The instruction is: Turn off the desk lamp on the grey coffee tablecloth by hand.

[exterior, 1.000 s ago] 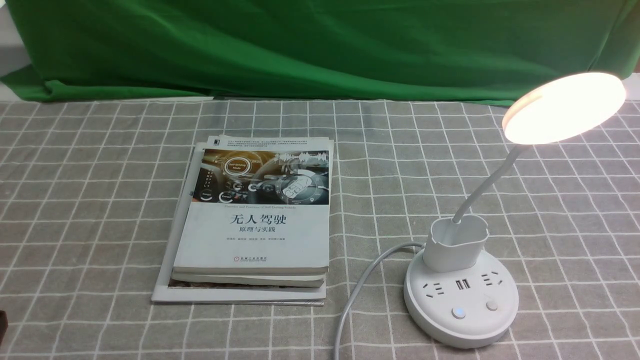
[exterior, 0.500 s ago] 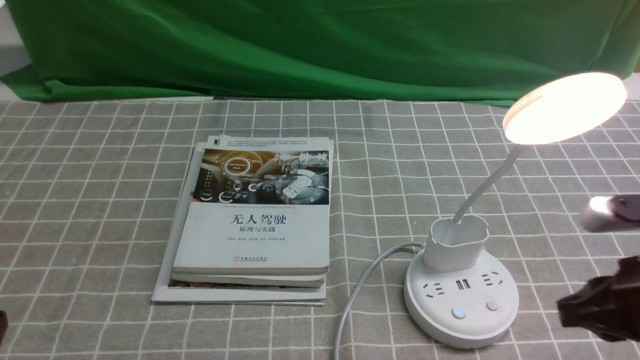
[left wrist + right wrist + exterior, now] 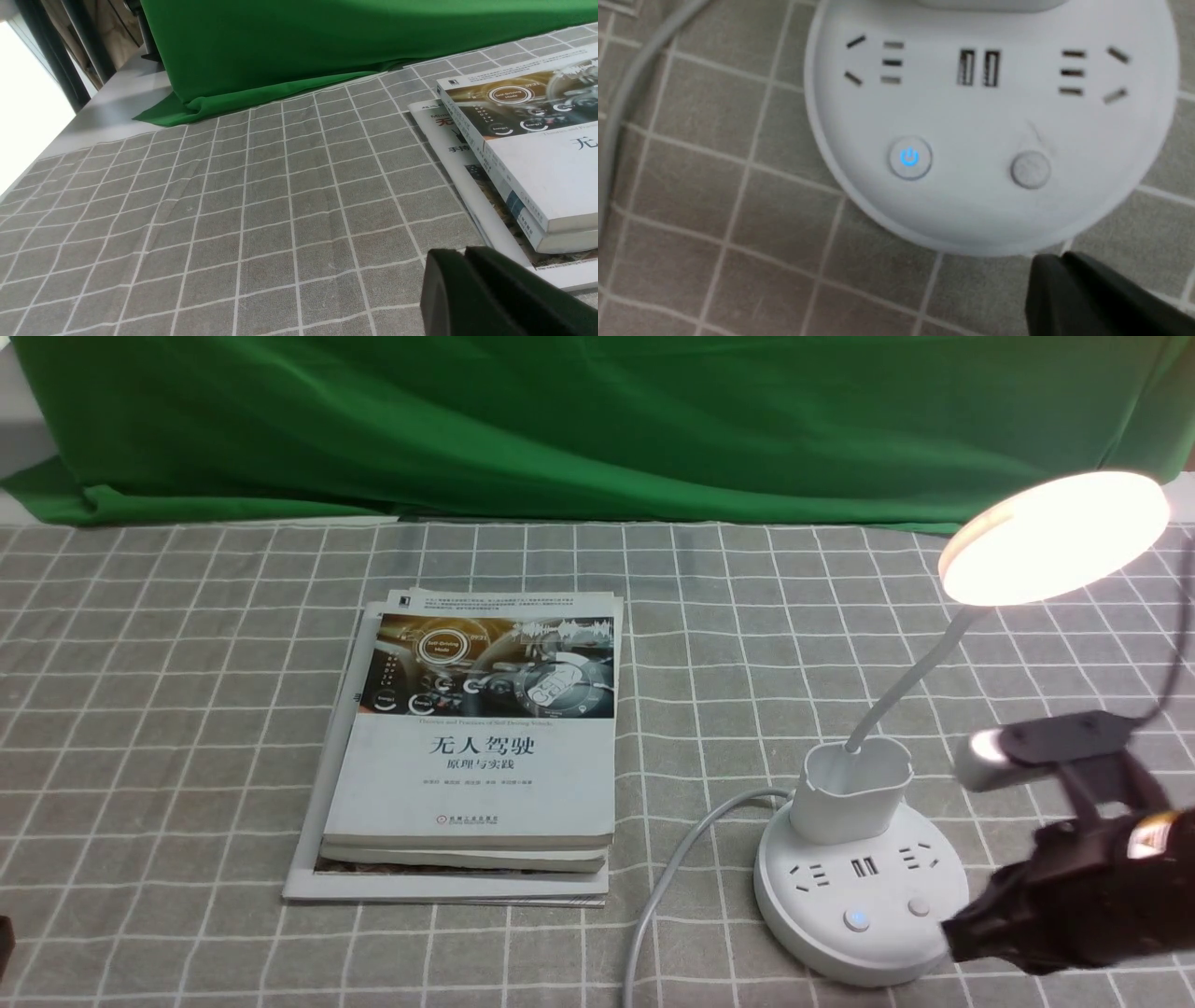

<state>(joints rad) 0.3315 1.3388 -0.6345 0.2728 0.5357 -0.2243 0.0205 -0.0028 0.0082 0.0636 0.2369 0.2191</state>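
On the grey coffee tablecloth [image 3: 187, 709], the lit desk lamp [image 3: 851, 793] stands at right front. The right gripper [image 3: 962, 935], fingers pressed together, hovers just beside the base's right rim, far nearer than the closed left gripper [image 3: 460, 263]. The blue-lit power button [image 3: 909, 157] and plain button [image 3: 1030, 169] lie leftward of its tip.

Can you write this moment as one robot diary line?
white round-headed desk lamp: lit | black right gripper: shut, beside round white base | blue-lit power button: untouched | black left gripper: shut
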